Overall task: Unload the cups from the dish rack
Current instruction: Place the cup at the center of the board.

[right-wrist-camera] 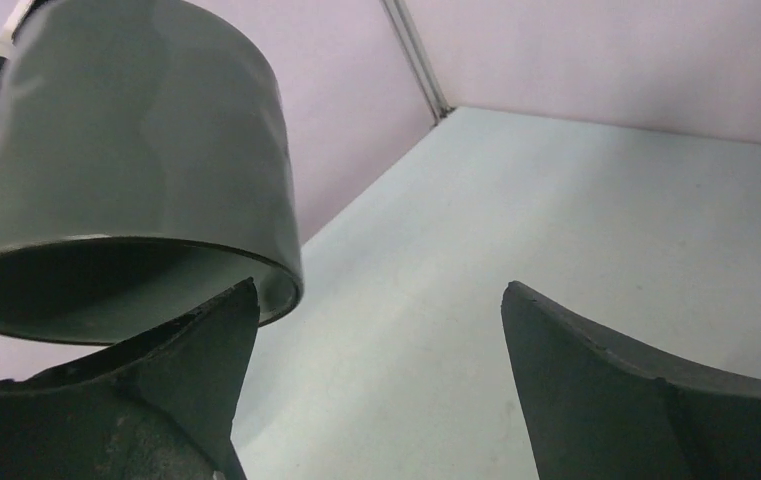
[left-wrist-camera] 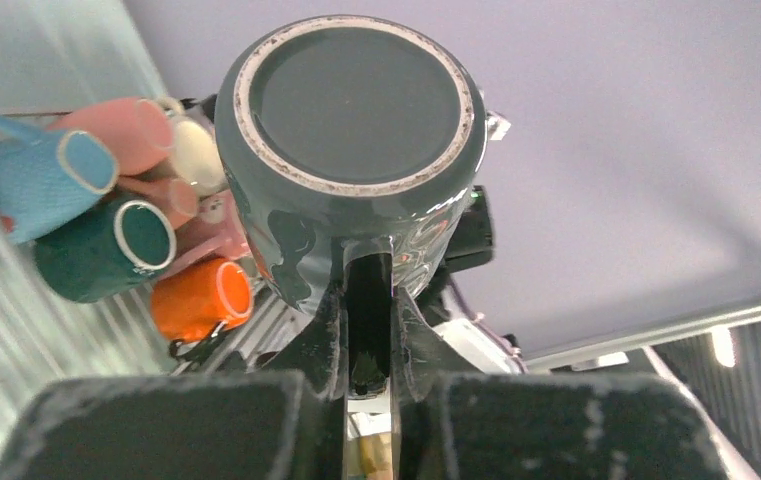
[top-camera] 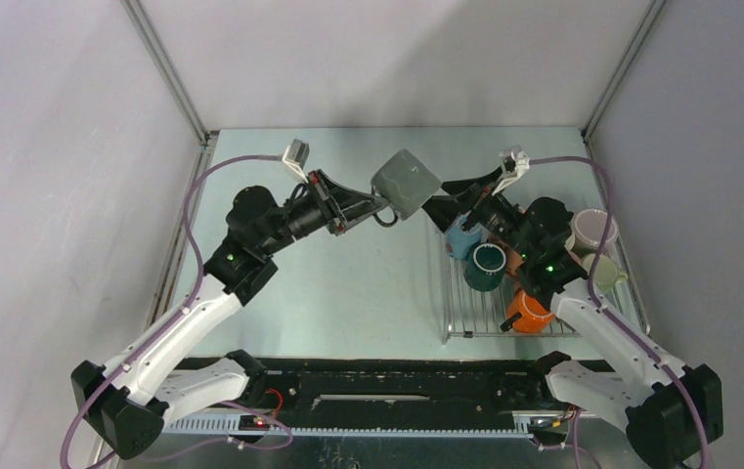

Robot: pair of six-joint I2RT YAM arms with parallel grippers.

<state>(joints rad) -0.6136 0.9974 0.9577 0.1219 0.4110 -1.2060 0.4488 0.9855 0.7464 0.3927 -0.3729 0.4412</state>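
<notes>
The dish rack (top-camera: 466, 323) carries a teal cup (top-camera: 485, 267), an orange cup (top-camera: 527, 311) and others. Left of its far corner a grey cup (top-camera: 406, 183) hangs aloft, the left gripper (left-wrist-camera: 368, 292) clamped on its handle. The right gripper (right-wrist-camera: 379, 289), beside it, is spread wide.

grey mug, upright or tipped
Tipped: the grey mug turns its base to the left wrist camera, its mouth to the right one.

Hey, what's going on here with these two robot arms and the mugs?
The left hand is shut on the handle of a grey mug, holding it in the air over the table. The right hand hangs open beside that mug, not gripping it. A dark teal mug, an orange mug and several others sit in the dish rack.
</notes>
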